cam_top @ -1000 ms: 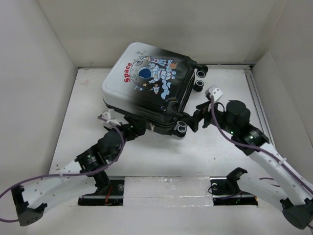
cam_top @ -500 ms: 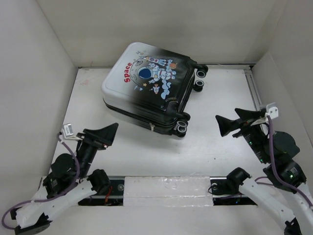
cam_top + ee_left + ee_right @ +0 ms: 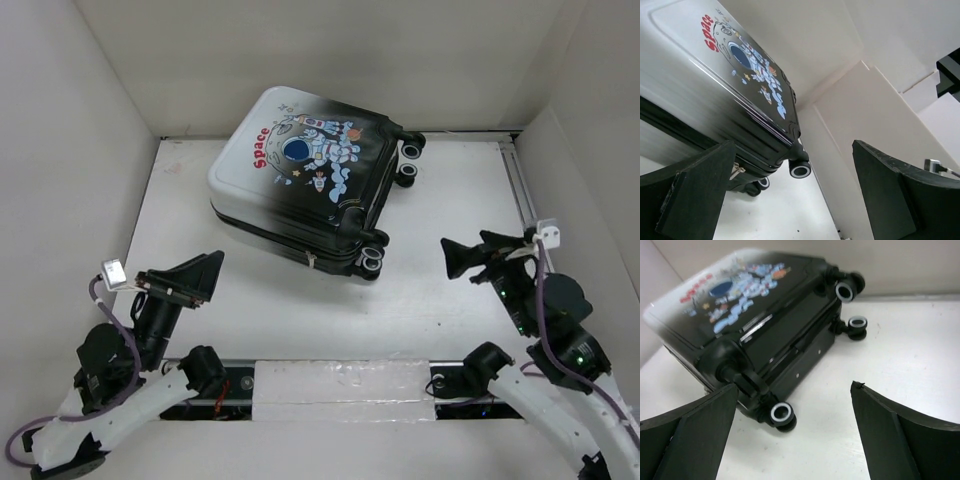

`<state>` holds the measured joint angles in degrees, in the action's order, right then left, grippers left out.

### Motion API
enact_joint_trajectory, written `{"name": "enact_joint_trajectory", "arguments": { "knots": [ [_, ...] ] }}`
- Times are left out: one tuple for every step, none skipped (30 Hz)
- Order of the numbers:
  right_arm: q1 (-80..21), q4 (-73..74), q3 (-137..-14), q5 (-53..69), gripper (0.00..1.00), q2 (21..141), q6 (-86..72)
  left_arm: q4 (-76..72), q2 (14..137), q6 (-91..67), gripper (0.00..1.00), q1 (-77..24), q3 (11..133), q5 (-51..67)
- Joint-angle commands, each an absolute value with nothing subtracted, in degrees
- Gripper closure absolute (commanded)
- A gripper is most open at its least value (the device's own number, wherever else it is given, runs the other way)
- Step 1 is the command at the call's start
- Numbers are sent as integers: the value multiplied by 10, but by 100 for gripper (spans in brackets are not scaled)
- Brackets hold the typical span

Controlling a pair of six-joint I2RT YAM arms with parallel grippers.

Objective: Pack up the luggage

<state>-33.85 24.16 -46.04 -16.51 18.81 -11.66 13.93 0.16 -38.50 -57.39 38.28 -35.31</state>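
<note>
the closed luggage (image 3: 300, 190) is lying flat toward the far side; the left gripper (image 3: 210, 272) and right gripper (image 3: 452, 258) are hovering nearer, both with jaws spread apart.

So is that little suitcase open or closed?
Closed. The luggage lies flat, printed side up, both shell halves meeting along the edge; no lining shows.

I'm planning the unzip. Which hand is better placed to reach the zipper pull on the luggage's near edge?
Probably the left hand: the zipper pull on the luggage hangs nearer it, and shows in its wrist view. The right hand, also open, faces the wheeled end.
</note>
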Motion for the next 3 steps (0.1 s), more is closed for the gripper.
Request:
{"name": "enact_joint_trajectory", "arguments": {
  "knots": [
    [-342,188,-432,-149,0,217,-127,126,17,-365,0,-576,375,-360],
    [-342,182,-432,-142,0,232,-127,126,25,-381,0,-576,361,-366],
    [-342,176,-425,-136,0,238,-127,113,30,-381,0,-576,353,-366]
  ]
}}
